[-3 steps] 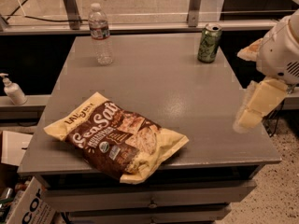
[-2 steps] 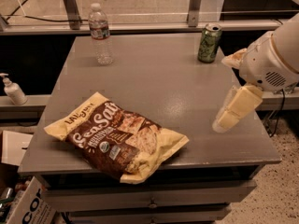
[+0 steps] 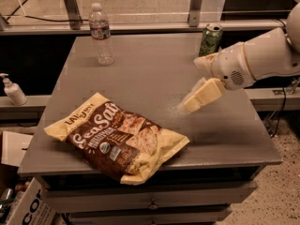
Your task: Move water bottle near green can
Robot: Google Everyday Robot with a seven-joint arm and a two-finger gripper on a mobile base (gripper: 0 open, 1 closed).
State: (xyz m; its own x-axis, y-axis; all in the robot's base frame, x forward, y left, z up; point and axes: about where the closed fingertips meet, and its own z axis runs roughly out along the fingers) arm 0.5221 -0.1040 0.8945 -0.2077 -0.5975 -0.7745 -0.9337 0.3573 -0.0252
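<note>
The grey table [image 3: 154, 69] is being taken up by three things, with much of its top showing bare. The white robot arm [image 3: 262, 55] is being extended in from the right, over the table's right half. A large brown and yellow bag of sea salt chips [image 3: 117, 139] is being seen lying flat at the front left, one corner apparently hanging over the front edge. The water bottle [image 3: 101, 34] is being seen upright and capped at the back left corner, untouched and well apart from everything else. The gripper [image 3: 194, 101] is being held low over the middle right of the table, angled down and to the left, with nothing in it. It is spread wide open. The green can [image 3: 210, 40] is being seen upright at the back right, just behind the wrist and well apart from the bottle. A white pump dispenser [image 3: 13, 90] is being seen on a lower ledge at the far left and is not being counted as part of the task.

The reach toward the bottle is being judged as the step in hand, since nothing has been grasped. The next move is being judged to call for travel across to the back left, clear of the chip bag, and a level approach to the ribbed body. The tall, light bottle is being expected to tip if nudged.
</note>
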